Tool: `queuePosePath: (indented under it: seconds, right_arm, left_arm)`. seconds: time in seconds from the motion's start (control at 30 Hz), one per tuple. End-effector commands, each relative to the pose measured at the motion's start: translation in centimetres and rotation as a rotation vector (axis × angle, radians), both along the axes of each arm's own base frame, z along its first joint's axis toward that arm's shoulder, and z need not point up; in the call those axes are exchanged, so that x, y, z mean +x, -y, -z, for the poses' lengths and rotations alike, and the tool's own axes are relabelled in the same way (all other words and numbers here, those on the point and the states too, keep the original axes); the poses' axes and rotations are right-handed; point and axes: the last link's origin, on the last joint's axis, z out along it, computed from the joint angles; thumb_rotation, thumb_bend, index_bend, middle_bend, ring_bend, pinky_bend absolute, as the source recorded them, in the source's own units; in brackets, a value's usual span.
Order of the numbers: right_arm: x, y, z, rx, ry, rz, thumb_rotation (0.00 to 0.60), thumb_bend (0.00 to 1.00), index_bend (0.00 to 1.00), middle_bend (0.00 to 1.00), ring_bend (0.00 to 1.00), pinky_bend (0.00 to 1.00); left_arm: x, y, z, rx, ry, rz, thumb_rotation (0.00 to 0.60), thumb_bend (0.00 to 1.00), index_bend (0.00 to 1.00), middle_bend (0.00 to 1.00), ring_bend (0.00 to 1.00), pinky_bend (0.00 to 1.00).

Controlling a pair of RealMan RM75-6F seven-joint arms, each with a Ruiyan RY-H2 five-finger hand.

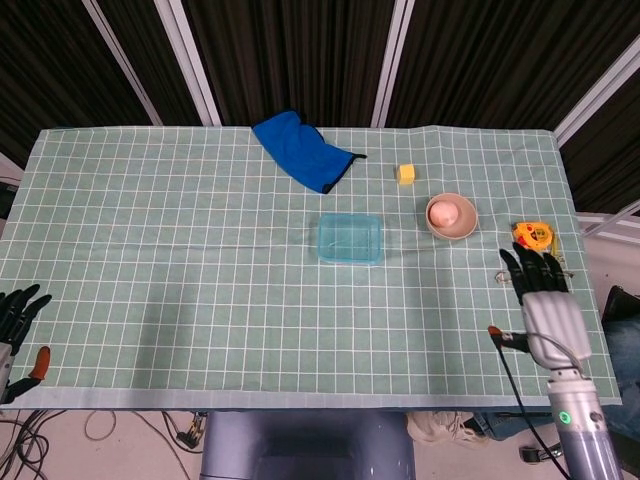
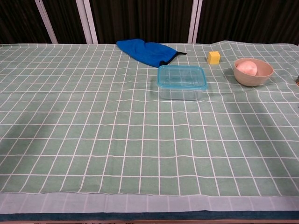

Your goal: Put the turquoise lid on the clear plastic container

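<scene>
We are seeing the turquoise lid (image 2: pixel 181 77) sitting on the clear plastic container (image 2: pixel 181 90) mid-table, left and forward of our right hand (image 1: pixel 545 305), fingers spread, empty; the left hand (image 1: pixel 14 322), spread too, lies farther.

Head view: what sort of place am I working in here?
Probably a lab or test bench, not a home: one table under a green checked cloth, dark curtains behind, loose cables on the floor, and unrelated props like a lidded container, bowl and yellow block.

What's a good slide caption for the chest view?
Turquoise lid seated on the clear plastic container, no robot hand in frame.
</scene>
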Motion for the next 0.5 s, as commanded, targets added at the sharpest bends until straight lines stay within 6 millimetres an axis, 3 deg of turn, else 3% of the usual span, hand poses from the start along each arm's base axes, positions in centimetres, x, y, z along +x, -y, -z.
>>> queuePosePath:
  seconds: [0.03,0.23,0.5]
  right_arm:
    - [-4.5,-4.5,-1.0,-0.024,0.01,0.032,0.6,0.15,0.0,0.0,0.0,0.0]
    - [-6.2,-7.5,-0.9,-0.061,-0.018,0.01,0.6,0.15,0.0,0.0,0.0,0.0]
    - [-6.7,-8.5,-1.2,-0.103,-0.043,-0.018,0.6,0.15,0.0,0.0,0.0,0.0]
  left_arm:
    - [-0.2,-0.1,0.2,-0.017,-0.013,0.017,0.6,0.52,0.1,0.0,0.0,0.0]
    - [-0.3,-0.1,0.4,-0.025,-0.035,0.041,0.6,0.53,0.1,0.0,0.0,0.0]
    - [-0.2,0.2,0.6,-0.039,-0.052,0.071,0.6,0.52,0.1,0.0,0.0,0.0]
